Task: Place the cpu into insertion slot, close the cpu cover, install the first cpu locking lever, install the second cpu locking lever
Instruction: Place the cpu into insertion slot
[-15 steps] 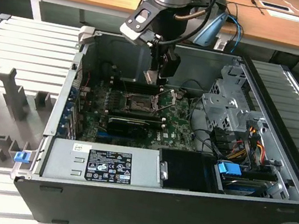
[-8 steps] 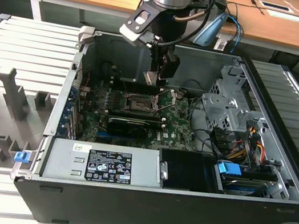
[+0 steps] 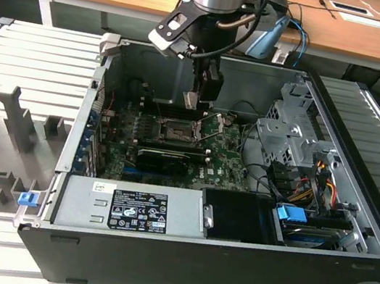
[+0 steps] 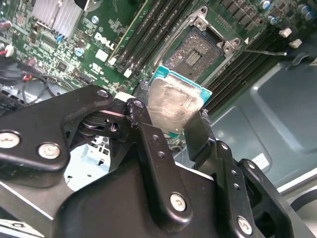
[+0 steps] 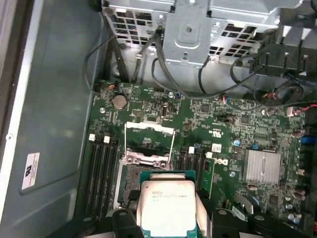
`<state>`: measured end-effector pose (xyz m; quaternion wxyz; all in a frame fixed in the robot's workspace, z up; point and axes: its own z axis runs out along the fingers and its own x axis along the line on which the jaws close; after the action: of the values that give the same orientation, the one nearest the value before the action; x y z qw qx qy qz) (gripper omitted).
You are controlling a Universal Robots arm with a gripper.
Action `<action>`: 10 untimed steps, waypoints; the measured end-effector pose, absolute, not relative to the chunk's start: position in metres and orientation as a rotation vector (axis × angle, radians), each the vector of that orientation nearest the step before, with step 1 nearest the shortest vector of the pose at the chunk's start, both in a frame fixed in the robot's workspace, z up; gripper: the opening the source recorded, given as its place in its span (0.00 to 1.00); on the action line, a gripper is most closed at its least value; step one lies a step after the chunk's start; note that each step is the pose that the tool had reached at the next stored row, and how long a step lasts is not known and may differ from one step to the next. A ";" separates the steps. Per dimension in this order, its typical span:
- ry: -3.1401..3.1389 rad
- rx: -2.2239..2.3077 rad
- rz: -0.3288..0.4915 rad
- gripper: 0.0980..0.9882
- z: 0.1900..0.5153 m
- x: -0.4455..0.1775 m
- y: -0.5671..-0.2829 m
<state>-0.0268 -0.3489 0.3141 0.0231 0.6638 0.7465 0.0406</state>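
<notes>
- Pincer (image 4: pixel 173 111) narrowed onto the cpu (image 4: pixel 173 101), one finger on each of two opposite edges. The grey metal top faces both wrist cameras.
- Gripping by the edges looks deliberate. It leaves the underside free, so I judge the chip can go down flat with nothing trapped beneath it.
- The cpu (image 5: pixel 166 208) hangs above the green motherboard (image 5: pixel 223 124), just beside the insertion slot (image 5: pixel 131 178) and apart from it. It overlaps the slot's near edge in the first wrist view and is not seated.
- In the exterior view the arm reaches straight down into the open computer case (image 3: pixel 190 267), which lies on its side on the ribbed grey surface (image 3: pixel 36 56). The chip (image 3: pixel 191 100) sits at the pincer's (image 3: pixel 203 89) tip, over the far side of the slot (image 3: pixel 177 131).
- The cpu cover (image 5: pixel 143 158) stands swung up off the socket, its square cut-out showing board through it. Thin locking rods angle up alongside it, which is why the dark contact field (image 4: pixel 195 54) lies bare for the chip.
- Black memory slots (image 5: pixel 99 168) flank the socket on both sides, so the approach has to come from above.
- Placing is under way; cover and levers are not yet closed.
</notes>
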 end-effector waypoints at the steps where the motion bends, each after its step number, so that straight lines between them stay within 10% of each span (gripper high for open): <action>1: 2.303 2.064 0.126 0.48 0.314 -0.027 -0.349; 10: 2.302 2.065 0.126 0.48 0.311 -0.027 -0.349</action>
<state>-0.0268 -0.3488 0.3106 0.0233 0.6670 0.7436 0.0406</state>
